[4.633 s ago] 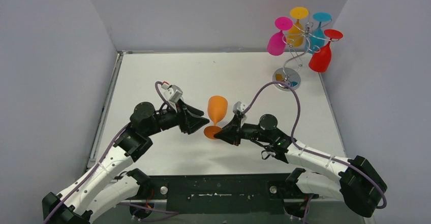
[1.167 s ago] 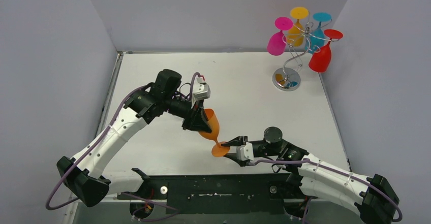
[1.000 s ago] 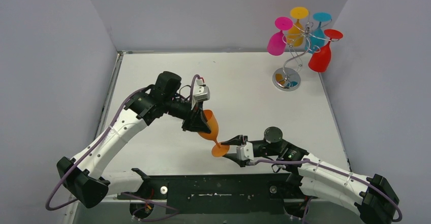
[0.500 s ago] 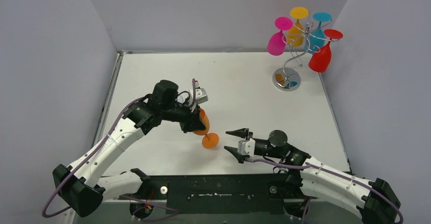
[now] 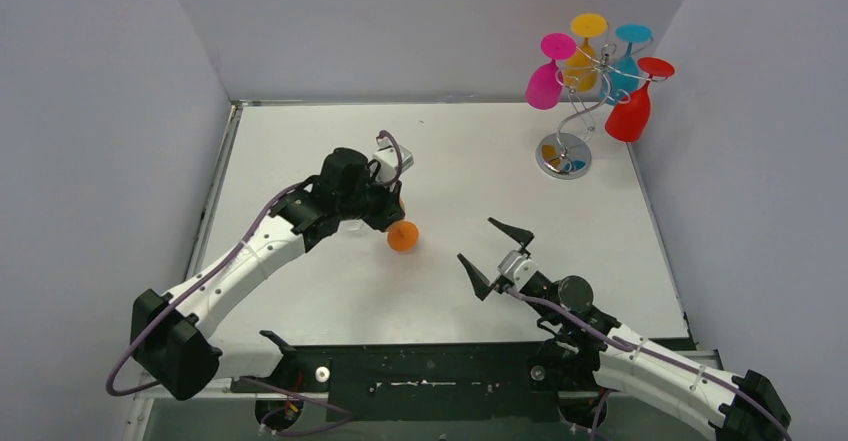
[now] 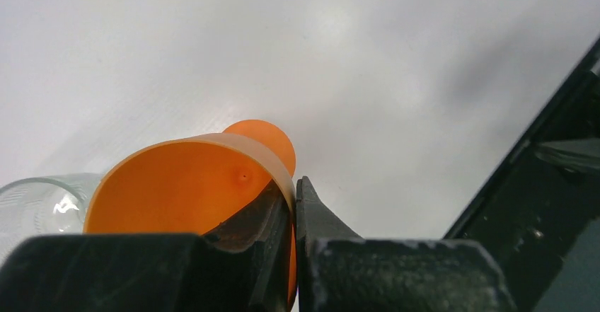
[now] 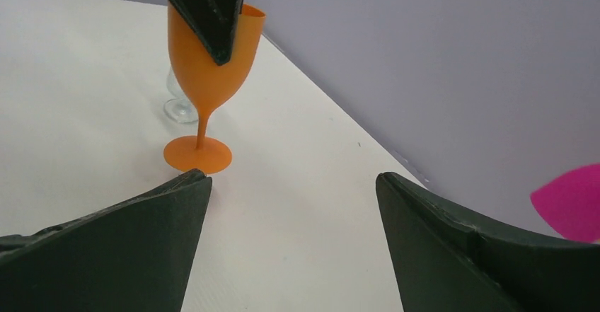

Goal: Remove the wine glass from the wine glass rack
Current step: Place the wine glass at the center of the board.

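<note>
Both fingers of my left gripper (image 6: 294, 200) pinch the rim of the orange wine glass (image 7: 208, 56), one inside the bowl and one outside. The glass is upright beneath them, its foot low at the table (image 7: 71, 78). My left arm stretches forward, wrist bent down. My right gripper (image 5: 496, 255) is spread wide and empty, near the glass. The wine glass rack (image 5: 562, 151) stands well apart, ahead and right.
</note>
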Robot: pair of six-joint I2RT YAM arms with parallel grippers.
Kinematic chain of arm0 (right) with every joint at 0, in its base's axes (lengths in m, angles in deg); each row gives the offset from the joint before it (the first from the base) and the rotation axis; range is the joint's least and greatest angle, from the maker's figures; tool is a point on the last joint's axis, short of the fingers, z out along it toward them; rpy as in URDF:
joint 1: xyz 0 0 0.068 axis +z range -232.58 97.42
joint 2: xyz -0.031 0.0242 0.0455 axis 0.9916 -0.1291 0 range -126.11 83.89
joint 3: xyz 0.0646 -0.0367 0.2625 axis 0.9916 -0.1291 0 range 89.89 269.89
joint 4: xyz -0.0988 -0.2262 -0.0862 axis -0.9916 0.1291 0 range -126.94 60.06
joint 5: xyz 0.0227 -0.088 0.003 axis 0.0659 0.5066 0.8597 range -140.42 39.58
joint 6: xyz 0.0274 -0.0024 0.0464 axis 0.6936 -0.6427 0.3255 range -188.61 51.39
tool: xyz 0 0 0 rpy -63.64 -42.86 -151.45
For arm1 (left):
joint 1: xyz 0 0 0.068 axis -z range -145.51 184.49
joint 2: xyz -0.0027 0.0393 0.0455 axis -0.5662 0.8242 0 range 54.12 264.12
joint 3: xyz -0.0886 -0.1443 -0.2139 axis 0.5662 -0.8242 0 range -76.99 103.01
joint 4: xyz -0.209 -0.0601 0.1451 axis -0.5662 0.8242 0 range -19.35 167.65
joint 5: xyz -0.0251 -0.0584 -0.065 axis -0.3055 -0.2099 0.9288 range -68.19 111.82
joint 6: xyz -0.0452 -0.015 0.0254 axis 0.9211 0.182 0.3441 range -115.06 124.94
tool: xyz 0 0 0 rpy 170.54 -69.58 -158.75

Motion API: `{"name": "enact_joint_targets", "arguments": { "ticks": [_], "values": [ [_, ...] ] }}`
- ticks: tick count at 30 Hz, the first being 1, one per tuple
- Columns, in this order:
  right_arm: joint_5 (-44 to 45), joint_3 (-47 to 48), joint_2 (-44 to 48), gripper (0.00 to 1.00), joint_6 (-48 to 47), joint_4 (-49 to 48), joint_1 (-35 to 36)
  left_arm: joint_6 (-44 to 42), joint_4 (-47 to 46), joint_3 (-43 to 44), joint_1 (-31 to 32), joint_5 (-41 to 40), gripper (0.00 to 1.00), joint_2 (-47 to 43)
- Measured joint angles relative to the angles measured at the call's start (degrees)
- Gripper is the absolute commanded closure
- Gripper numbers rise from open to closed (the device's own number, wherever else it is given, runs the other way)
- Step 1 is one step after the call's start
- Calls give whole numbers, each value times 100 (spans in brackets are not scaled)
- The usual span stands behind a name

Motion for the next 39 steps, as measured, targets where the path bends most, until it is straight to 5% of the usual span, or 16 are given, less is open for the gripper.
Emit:
{"name": "enact_joint_targets", "arguments": {
  "ticks": [10, 20, 39],
  "values": [
    [2059, 33, 24, 0, 1099, -313, -11, 46, -310, 1541, -31, -1388, 100, 1746],
    [3303, 940, -251, 0, 2391, 645, -111, 149, -173, 2173, -343, -1821, 100, 2516],
    [2472, 1606, -741, 0, 3539, 2087, -1128, 280, 280, 2380, -855, -2151, 100, 3101]
  ]
}}
